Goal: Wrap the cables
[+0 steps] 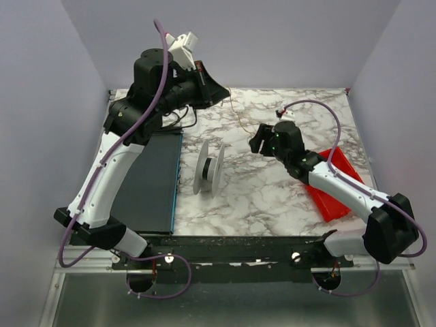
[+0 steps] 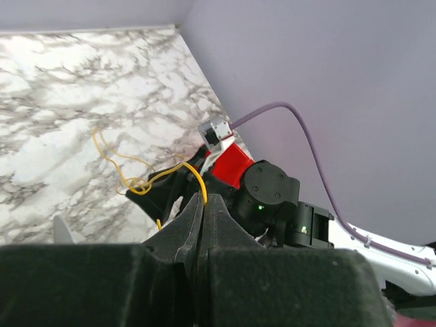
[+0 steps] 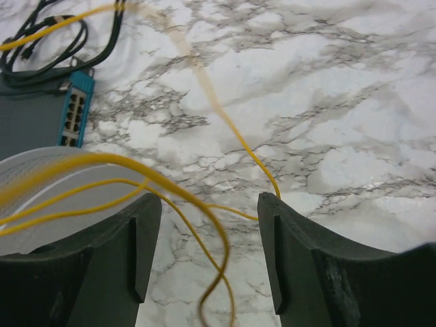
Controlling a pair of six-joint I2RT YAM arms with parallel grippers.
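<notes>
The left jaws, raised over the far middle of the counter [image 1: 259,197], are pressed together and pinch the wire [image 2: 120,167], which comes out just at their tips. Below that arm a dark mat [image 1: 151,182] lies along the left edge, with black cords [image 3: 41,34] bunched at its far end. The spool [image 1: 209,176] stands on its rim near the middle of the counter, and in the top view its hub looks bare. From the left jaws the wire sags down to a loose knot of loops hanging in the air by the right jaws. These are spread wide and low over the counter, gripping nothing, with several slack strands hanging through the gap. Some strands cross in front of the spool's flange; whether any are wound on, I cannot tell. A red tray [image 1: 335,182] lies by the right edge. By my reckoning the wrapping has hardly begun: the wire is caught at one end only, and nearly all of it is yet to be laid on the spool.
</notes>
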